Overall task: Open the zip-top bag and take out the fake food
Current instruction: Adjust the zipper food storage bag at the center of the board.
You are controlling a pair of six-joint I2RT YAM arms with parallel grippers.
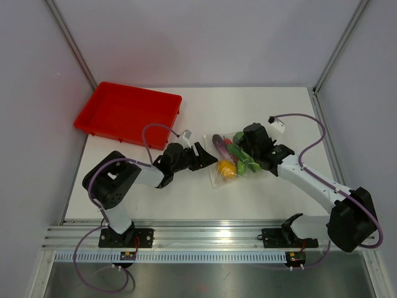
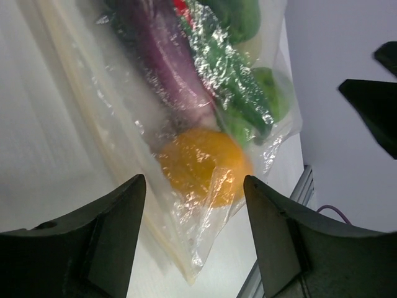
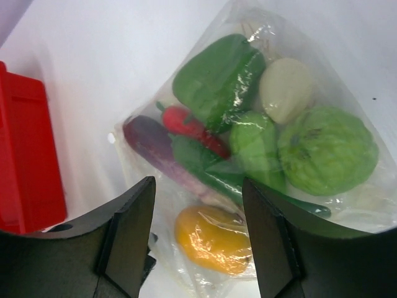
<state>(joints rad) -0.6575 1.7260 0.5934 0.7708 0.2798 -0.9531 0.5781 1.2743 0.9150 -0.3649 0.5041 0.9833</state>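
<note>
Bright even light (glare on zip-top bag (image 2: 229,68))

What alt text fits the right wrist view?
A clear zip-top bag of fake food lies on the white table: green pieces, one purple, one red, one pale, one yellow. The right gripper stands open in the foreground; a red tray edges in at left.

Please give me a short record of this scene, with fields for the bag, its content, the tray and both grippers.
bag: zip-top bag lying on the table between the arms
content: fake food all inside it: yellow piece, purple piece, green pieces
tray: red tray at the far left, apart from the bag
left: left gripper open, at the bag, holding nothing
right: right gripper open, above the bag, holding nothing
</note>
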